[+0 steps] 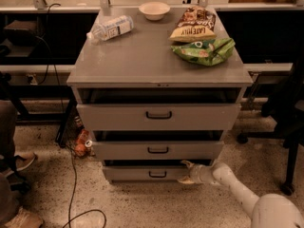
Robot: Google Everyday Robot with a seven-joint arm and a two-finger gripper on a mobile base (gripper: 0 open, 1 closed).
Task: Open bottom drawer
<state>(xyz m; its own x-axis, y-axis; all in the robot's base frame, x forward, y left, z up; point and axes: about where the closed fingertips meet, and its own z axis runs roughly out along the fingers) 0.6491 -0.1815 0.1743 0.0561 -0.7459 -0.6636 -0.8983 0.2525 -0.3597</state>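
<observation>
Since the gripper [186,173] sat at 3 o'clock of the black loop handle [157,174], w/ its fingers [186,164] spread apart, one by the top edge and one by the lower edge of the bottom drawer [137,174], the pull prob. had to come from that right end, not the handle. Best to draw straight out toward 6 o'clock, level & slow, so the front didn't skew on its runners or slip free. Bottom drawer was the lowest of 3, at 6 o'clock under the mid drawer [123,150], barely out; the dark gap above it showed no contents. On the tabletop [142,56], the bowl [154,9] at 12 o'clock looked empty, the bottle [110,28] lay on its side at 10 o'clock, fill unclear, and two snack bags [202,49] sat at 2 o'clock.
</observation>
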